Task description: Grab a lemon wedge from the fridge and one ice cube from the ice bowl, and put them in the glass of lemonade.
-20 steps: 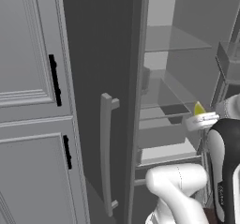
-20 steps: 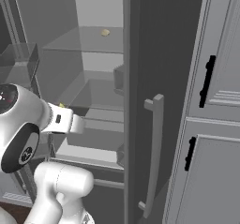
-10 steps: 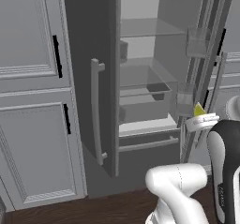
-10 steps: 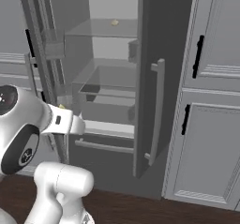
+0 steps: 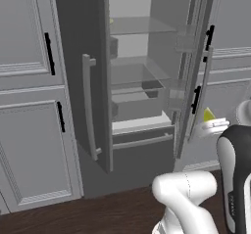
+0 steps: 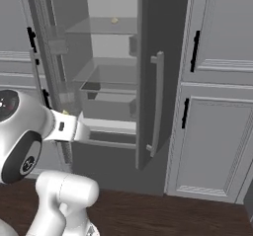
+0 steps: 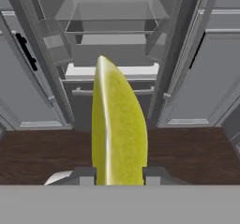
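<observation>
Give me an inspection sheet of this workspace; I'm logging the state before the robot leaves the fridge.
Surface: dark wood floor in front of the fridge; no counter seen.
Job's things: lemon wedge upright between the fingertips, away from the shelves; fridge stands with both doors open, pale shelves and a drawer inside. Ice bowl and glass: nothing seen.
Clutter: one small pale yellowish item on the upper shelf; too small to identify.
Grippers: gripper shut on the lemon wedge, held out in front of the open fridge.
Cables: nothing seen.
Surroundings: panelled light grey cabinets with black handles on both sides of the fridge.
</observation>
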Tool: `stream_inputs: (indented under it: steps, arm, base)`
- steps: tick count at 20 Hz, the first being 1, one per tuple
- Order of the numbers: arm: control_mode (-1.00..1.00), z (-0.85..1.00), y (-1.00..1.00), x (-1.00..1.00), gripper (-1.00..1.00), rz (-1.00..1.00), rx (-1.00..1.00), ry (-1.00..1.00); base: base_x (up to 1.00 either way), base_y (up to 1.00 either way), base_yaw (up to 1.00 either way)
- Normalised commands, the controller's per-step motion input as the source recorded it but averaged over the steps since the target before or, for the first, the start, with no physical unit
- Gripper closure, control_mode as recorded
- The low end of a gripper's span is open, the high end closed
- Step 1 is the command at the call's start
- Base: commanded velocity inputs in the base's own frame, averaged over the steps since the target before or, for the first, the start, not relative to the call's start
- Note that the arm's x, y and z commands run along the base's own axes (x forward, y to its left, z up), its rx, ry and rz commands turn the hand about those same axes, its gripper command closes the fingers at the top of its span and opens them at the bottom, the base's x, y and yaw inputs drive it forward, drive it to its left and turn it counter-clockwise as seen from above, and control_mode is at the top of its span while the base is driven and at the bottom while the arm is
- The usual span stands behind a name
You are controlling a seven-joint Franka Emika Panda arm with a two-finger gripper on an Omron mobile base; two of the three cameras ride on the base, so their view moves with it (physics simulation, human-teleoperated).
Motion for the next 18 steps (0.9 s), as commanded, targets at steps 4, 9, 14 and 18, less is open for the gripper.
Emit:
stream_inputs:
  steps: [4,9,14,18]
  arm:
    - [1.00,0.00,0.00,0.00,1.00,0.00,0.00,0.00]
    - [1.00,0.00,0.00,0.00,1.00,0.00,0.00,0.00]
    - [1.00,0.00,0.00,0.00,1.00,0.00,0.00,0.00]
    - [1.00,0.00,0.00,0.00,1.00,0.00,0.00,0.00]
  base:
    - [-0.46,-0.07,-0.07]
    - [-0.30,0.44,0.29]
    - [0.02,0.55,0.55]
    - [0.64,0.51,0.52]
